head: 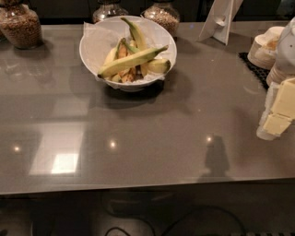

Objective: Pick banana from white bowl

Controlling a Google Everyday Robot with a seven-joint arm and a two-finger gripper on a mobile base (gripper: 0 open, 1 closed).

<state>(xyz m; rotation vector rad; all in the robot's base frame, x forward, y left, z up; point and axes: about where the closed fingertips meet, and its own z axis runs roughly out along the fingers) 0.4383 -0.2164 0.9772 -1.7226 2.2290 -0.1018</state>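
The banana [131, 60], long, slender and yellow-green with dark tips, lies across the top of the other bananas in the white bowl [92, 39]. The bowl is deep, lined with crinkled white paper, and stands at the back middle of the grey counter. A greener banana [136, 32] sticks up against the bowl's far rim, and a short yellow one [159, 66] lies at the right. My gripper [279, 113], white with pale yellow pads, hangs at the right edge of the view. It is well to the right of the bowl and nearer the front, and it holds nothing.
Glass jars of grains [18, 25] [161, 14] stand along the back. A white sign stand [219, 20] is at back right. Stacked pale disposable bowls [265, 48] sit on a black mat [253, 69] at the right. The counter's front edge [138, 186] runs across the lower view.
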